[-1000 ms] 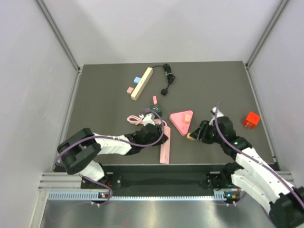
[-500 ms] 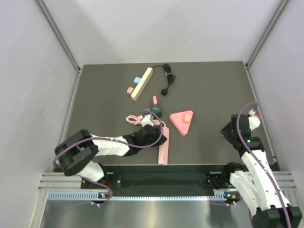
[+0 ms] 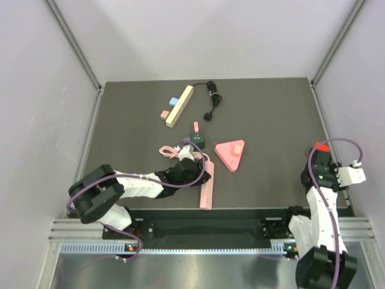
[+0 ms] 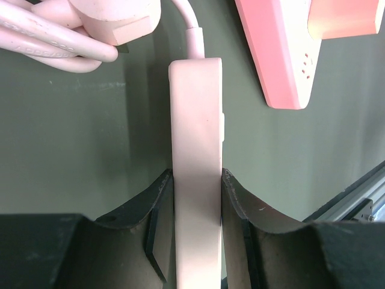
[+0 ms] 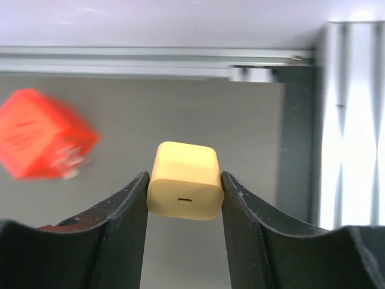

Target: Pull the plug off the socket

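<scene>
My left gripper (image 4: 196, 177) is shut on the socket, a long pale pink power strip (image 4: 195, 132) lying flat on the dark table; in the top view the strip (image 3: 207, 188) runs toward the near edge. Its pink cable (image 4: 54, 36) is coiled just beyond. My right gripper (image 5: 184, 180) is shut on the plug, a small yellow cube (image 5: 183, 165) with a slot facing the camera. It holds the plug above the table, well apart from the strip. In the top view the right arm (image 3: 323, 174) is at the table's right edge.
A red cube (image 3: 322, 146) lies just ahead of the right gripper and shows blurred in the right wrist view (image 5: 42, 135). A pink triangular socket (image 3: 230, 152) sits right of the strip. Farther back lie a dark green plug (image 3: 197, 137), a cream strip (image 3: 179, 106) and a black cable (image 3: 210, 99).
The right arm has swung from beside the pink triangular socket out to the table's right edge, carrying the yellow plug. The left gripper has kept its hold on the strip, which barely shifted.
</scene>
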Robot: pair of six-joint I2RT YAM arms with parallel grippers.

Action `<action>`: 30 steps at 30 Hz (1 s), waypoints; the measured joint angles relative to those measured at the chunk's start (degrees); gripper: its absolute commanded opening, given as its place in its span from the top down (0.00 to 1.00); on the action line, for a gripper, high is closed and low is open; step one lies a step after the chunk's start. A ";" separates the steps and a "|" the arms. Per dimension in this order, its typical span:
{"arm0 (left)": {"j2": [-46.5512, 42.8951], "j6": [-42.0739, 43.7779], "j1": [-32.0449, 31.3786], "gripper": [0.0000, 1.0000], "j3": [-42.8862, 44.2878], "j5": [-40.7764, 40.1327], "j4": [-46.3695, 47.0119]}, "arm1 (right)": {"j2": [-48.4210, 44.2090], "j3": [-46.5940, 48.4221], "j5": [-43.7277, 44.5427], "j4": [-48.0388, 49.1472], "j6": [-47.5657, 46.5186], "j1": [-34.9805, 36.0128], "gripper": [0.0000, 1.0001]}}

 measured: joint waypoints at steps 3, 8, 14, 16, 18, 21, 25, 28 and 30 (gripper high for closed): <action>-0.02 -0.02 0.00 1.00 0.00 0.22 0.00 | 4.70 -3.10 1.55 2.78 -0.07 -2.71 0.93; -0.48 -0.09 0.00 1.00 -0.33 0.24 -0.15 | 6.43 -4.85 2.38 6.51 -1.53 -3.19 0.83; -1.77 -0.04 0.00 1.00 -1.11 0.17 -1.01 | 8.81 -4.87 2.47 12.52 -4.61 -3.43 0.79; -2.16 0.00 0.00 1.00 -1.18 0.20 -1.53 | 10.67 -4.98 1.86 14.25 -5.51 -3.63 0.72; -2.80 0.11 0.00 1.00 -1.27 0.17 -2.38 | 12.57 -5.33 0.74 15.65 -6.62 -3.67 0.61; -4.26 0.31 0.00 1.00 -1.64 0.04 -3.91 | 13.90 -5.60 -0.76 16.63 -7.82 -3.69 0.48; -7.21 0.94 0.02 1.00 -1.75 -0.96 -6.88 | 13.29 -5.60 -2.56 17.84 -9.99 -3.67 0.27; -10.82 1.84 1.01 1.00 -2.25 -1.55 -8.90 | 12.70 -5.60 -3.93 18.10 -11.45 -3.63 0.18; -13.38 2.25 2.54 1.00 -2.80 -1.53 -10.10 | 12.72 -5.57 -4.72 18.03 -11.87 -3.56 0.18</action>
